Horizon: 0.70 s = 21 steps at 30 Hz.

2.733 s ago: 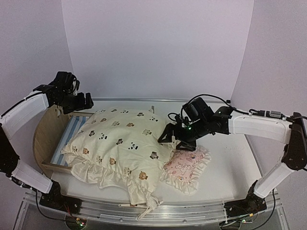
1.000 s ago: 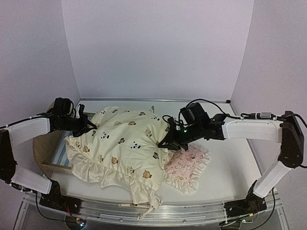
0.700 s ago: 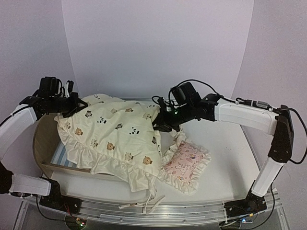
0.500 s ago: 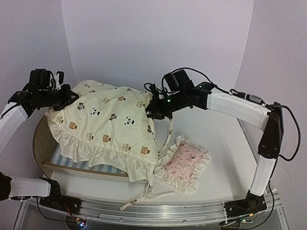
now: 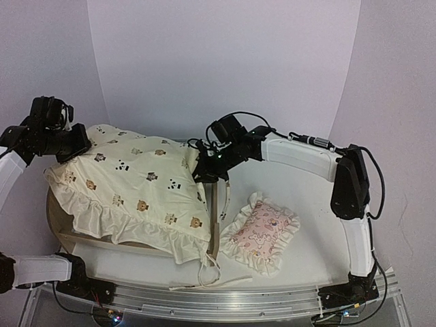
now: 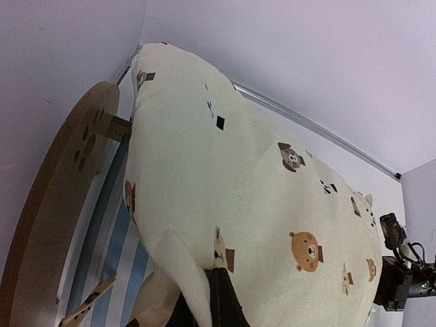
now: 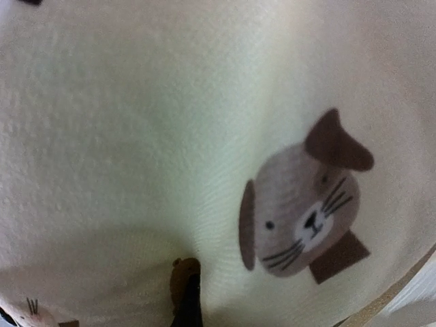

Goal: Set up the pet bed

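The pet bed lies at the left: round wooden headboard (image 5: 52, 208) (image 6: 58, 204), striped mattress base (image 6: 112, 255), footboard (image 5: 214, 225). A cream animal-print cushion (image 5: 133, 187) (image 6: 259, 197) hangs stretched above it and hides most of the base. My left gripper (image 5: 76, 146) (image 6: 216, 289) is shut on the cushion's left end near the headboard. My right gripper (image 5: 200, 173) (image 7: 189, 303) is shut on the cushion's right end above the footboard. Cushion fabric (image 7: 170, 136) fills the right wrist view.
A small pink ruffled pillow (image 5: 263, 232) lies on the table right of the bed. The cushion's ties (image 5: 219, 278) trail onto the table near the front rail (image 5: 225, 298). White walls close in behind and at both sides.
Both grippers have closed on the cushion and shifted it a little left across the bed. The right arm has stretched leftward away from the pink pillow, which has stayed put.
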Motion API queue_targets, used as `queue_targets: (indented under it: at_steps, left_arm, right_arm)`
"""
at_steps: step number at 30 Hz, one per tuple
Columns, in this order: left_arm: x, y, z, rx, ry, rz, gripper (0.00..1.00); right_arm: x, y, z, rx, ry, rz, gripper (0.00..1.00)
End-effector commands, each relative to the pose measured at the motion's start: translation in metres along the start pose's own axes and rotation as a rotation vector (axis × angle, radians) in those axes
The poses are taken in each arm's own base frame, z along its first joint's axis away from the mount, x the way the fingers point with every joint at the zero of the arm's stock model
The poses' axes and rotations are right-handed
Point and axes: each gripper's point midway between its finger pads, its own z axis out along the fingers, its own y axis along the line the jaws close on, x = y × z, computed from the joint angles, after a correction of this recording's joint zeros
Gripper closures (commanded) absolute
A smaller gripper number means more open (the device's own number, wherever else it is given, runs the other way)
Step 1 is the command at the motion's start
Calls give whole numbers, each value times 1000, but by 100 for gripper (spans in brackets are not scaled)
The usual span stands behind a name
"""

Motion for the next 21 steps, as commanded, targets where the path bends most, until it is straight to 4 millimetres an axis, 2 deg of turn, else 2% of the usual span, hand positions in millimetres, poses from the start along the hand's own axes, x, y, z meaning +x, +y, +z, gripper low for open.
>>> queue_targets:
  at_steps: [1, 5, 10, 14, 21]
  left_arm:
    - [-32, -22, -41, 84, -101, 20, 100]
    - [-46, -37, -59, 139, -115, 35, 100]
    - [-49, -47, -73, 182, -102, 31, 100]
    - [-32, -33, -59, 140, -77, 20, 100]
    - [10, 8, -15, 4, -42, -31, 100]
  right_arm:
    - [-9, 22, -2, -57, -21, -34, 100]
    - [-7, 22, -3, -49, -26, -42, 100]
    - [-4, 19, -3, -39, -24, -45, 100]
    - [-2, 14, 2, -32, -18, -56, 100]
    - [-13, 5, 10, 15, -54, -120, 100]
